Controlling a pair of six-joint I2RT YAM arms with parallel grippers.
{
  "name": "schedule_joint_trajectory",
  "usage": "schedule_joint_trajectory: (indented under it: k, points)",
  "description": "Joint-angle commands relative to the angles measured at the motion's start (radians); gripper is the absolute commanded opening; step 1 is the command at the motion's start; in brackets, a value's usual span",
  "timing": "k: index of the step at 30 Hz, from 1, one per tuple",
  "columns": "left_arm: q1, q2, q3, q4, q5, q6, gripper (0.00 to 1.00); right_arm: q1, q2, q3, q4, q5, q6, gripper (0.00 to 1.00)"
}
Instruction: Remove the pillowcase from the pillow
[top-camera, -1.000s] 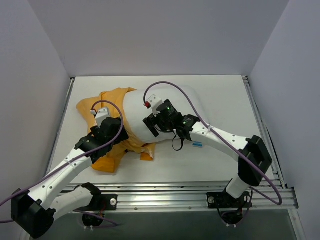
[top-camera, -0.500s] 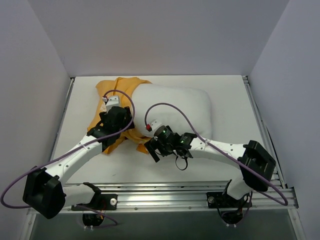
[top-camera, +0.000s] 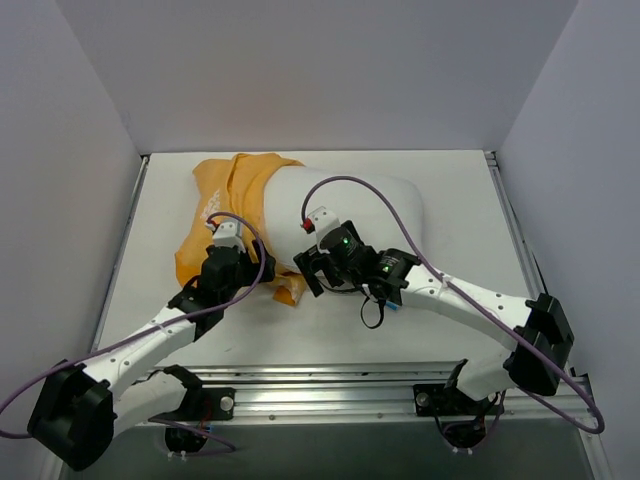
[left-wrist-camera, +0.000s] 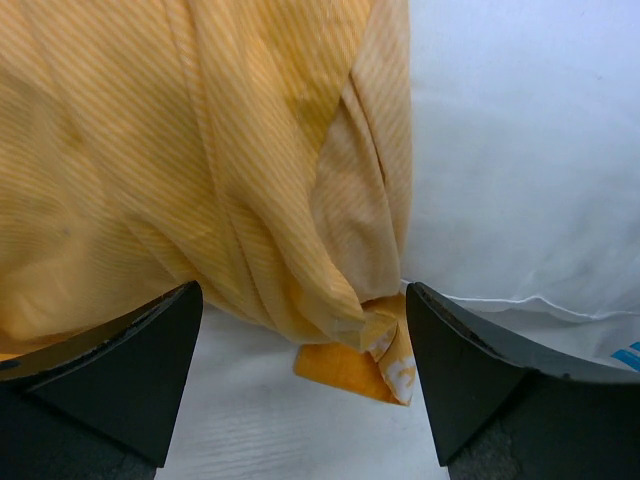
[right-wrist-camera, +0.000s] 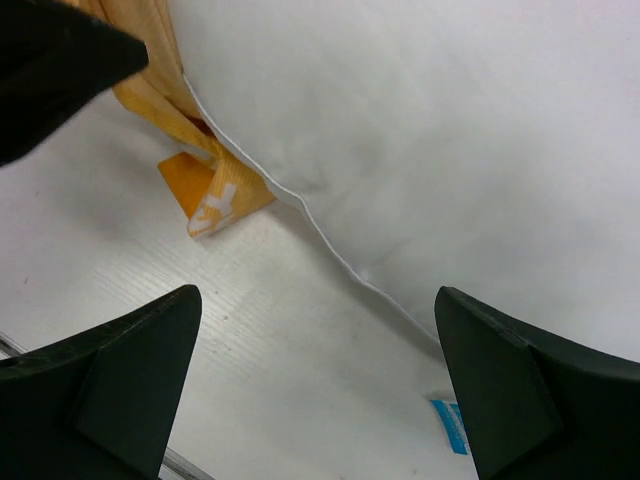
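- I see a white table (top-camera: 470, 200) boxed in by pale grey walls (top-camera: 300, 70), with a metal rail (top-camera: 330, 385) along its 6 o'clock edge.
- The pillowcase (top-camera: 225, 195) is bunched at about 10 o'clock on the table. It sleeves only the 9 o'clock end of the pillow (top-camera: 370, 200), and the rest of the pillow lies bare toward 3 o'clock.
- An orange corner (right-wrist-camera: 215, 205) with white lettering pokes out onto the table at the pillow's 6 o'clock seam. A blue tag (right-wrist-camera: 450, 425) shows further along that edge.
- My left gripper (left-wrist-camera: 302, 290) is spread wide and grips nothing. Folds of the pillowcase lie just ahead at its 12 o'clock, with bare pillow at 2 o'clock.
- My right gripper (right-wrist-camera: 318, 292) is likewise spread wide and holds nothing. It hangs over the table just beside the pillow's near seam, with the pillow at 1 o'clock and the orange corner at 10 o'clock.
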Motion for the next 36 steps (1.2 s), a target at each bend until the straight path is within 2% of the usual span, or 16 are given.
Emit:
schedule_joint_trajectory:
  k: [1, 8, 10, 12, 13, 18, 19, 21, 23, 30, 33, 34, 35, 36]
  points:
    - [-0.007, 0.070, -0.034, 0.239, 0.068, -0.004, 0.91, -0.026, -0.048, 0.027, -0.013, 0.015, -0.031, 0.98]
    - [-0.012, 0.252, -0.023, 0.411, 0.081, -0.021, 0.87, -0.030, -0.016, 0.018, 0.044, 0.028, -0.134, 1.00]
    - [-0.017, 0.295, -0.014, 0.430, 0.081, -0.026, 0.83, -0.032, 0.000, 0.002, 0.100, 0.046, -0.176, 1.00]
    - [-0.017, 0.321, -0.014, 0.442, 0.087, -0.027, 0.75, -0.040, 0.023, 0.007, 0.121, 0.058, -0.210, 1.00]
    - [-0.018, 0.322, -0.021, 0.450, 0.087, -0.027, 0.65, -0.041, 0.052, 0.019, 0.130, 0.063, -0.224, 1.00]
    - [-0.018, 0.240, -0.046, 0.421, 0.095, -0.029, 0.36, -0.041, 0.145, 0.024, 0.187, 0.110, -0.275, 1.00]
    - [-0.018, 0.226, -0.047, 0.398, 0.093, -0.027, 0.28, -0.041, 0.180, 0.025, 0.237, 0.121, -0.288, 1.00]
    - [-0.018, 0.182, -0.051, 0.376, 0.090, -0.024, 0.21, -0.043, 0.217, 0.021, 0.275, 0.150, -0.298, 1.00]
    - [-0.017, 0.157, -0.057, 0.358, 0.093, -0.020, 0.16, -0.046, 0.276, 0.019, 0.351, 0.202, -0.307, 1.00]
    - [-0.018, 0.103, -0.064, 0.316, 0.110, -0.021, 0.15, -0.073, 0.444, 0.042, 0.512, 0.370, -0.313, 0.98]
    - [-0.018, 0.076, -0.064, 0.290, 0.110, -0.023, 0.15, -0.095, 0.472, 0.047, 0.535, 0.374, -0.302, 0.60]
    - [-0.018, 0.066, -0.058, 0.264, 0.110, -0.024, 0.16, -0.098, 0.463, 0.045, 0.536, 0.379, -0.296, 0.24]
    - [-0.018, 0.054, -0.054, 0.249, 0.110, -0.024, 0.16, -0.105, 0.457, 0.045, 0.533, 0.379, -0.290, 0.10]
    - [-0.018, 0.030, -0.049, 0.234, 0.108, -0.024, 0.16, -0.109, 0.448, 0.047, 0.527, 0.374, -0.284, 0.00]
